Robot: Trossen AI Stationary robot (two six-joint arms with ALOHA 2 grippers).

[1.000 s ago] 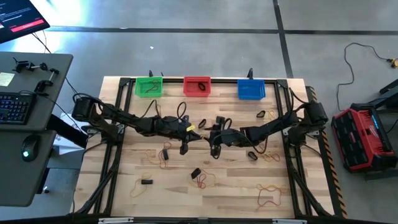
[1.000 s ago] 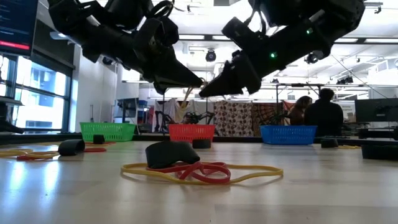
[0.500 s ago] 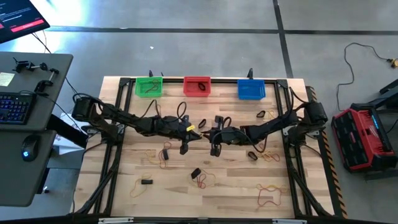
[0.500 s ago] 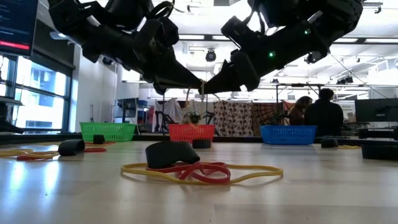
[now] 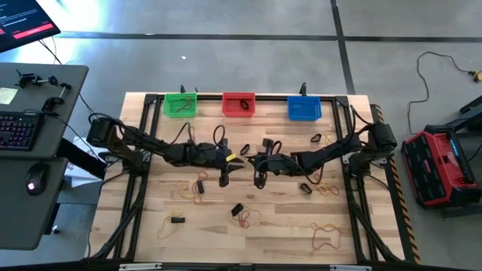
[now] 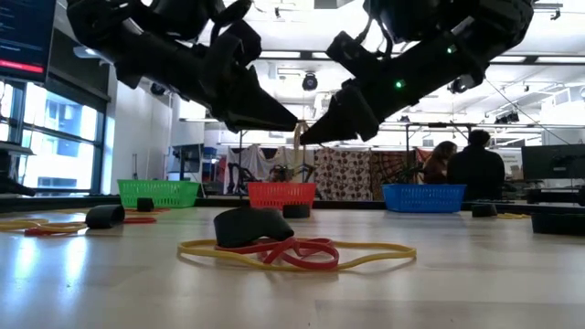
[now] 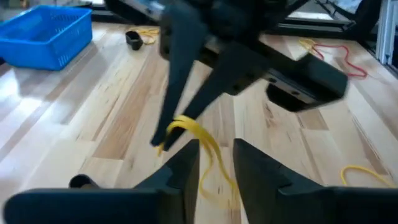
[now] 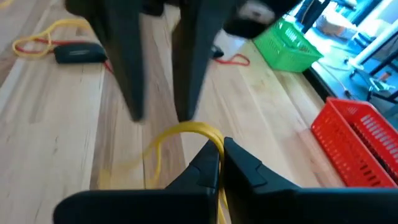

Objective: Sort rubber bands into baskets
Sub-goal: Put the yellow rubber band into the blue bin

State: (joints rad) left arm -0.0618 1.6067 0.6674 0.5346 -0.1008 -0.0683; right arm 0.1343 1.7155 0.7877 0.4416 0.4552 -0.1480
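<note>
1. The desk (image 5: 286,233) carries three baskets along its far edge: green basket (image 5: 180,105), red basket (image 5: 239,105), blue basket (image 5: 304,108).
2. Both arms meet tip to tip above mid-desk.
3. The right end effector (image 8: 221,163) is pressed together, pinching a yellow rubber band (image 8: 186,130) held in the air.
4. The left end effector (image 7: 214,155) is spread, its fingers either side of that same band.
5. More rubber bands (image 6: 297,253) lie scattered about the desk.

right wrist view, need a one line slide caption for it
Right gripper pinches a yellow rubber band in mid-air before the left gripper's open fingers, green basket and red basket beyond.
</note>
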